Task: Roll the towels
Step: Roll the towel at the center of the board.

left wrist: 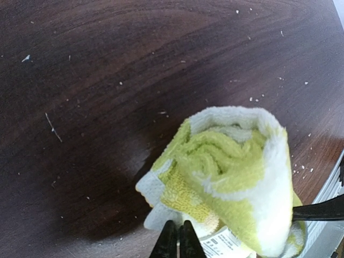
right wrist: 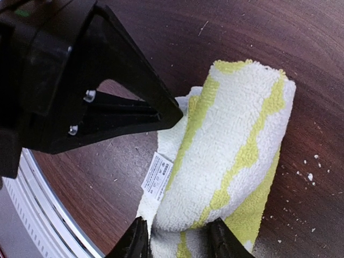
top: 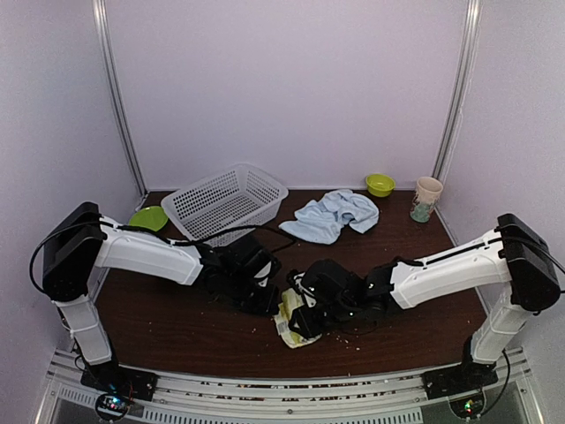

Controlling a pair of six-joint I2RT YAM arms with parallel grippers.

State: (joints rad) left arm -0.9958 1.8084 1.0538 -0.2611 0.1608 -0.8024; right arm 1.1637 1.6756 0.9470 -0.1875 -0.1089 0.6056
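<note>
Lying near the front middle of the dark wood-grain table (top: 168,331), the lemon-print towel (right wrist: 236,150) is wound into a short, fat roll. Fabric: terry pile, looped and fuzzy. White ground with lime-yellow bands running along the roll. End-on in the left wrist view, the layers show as a loose spiral, green-yellow inside and white outside. One white corner hangs free at the lower end, and a small printed care label (right wrist: 157,174) sticks out beside it.

The right gripper (right wrist: 180,242) has a finger on either side of the roll's near end. Both touch cloth and the pile bulges between them, so it is clasping the roll. The left gripper (left wrist: 177,239) has its fingers pressed together, tips at the roll's loose white edge; I cannot tell whether any cloth is caught between them. Both grippers are matte black, hard and wedge-shaped.

The pale blue towel (top: 334,215) is unrolled, crumpled in a soft heap toward the back of the table, well apart from both grippers and just right of the white mesh basket (top: 225,201). The basket is rigid plastic, rectangular, with open lattice walls. The table surface is smooth and flecked with pale lint crumbs around the roll.
</note>
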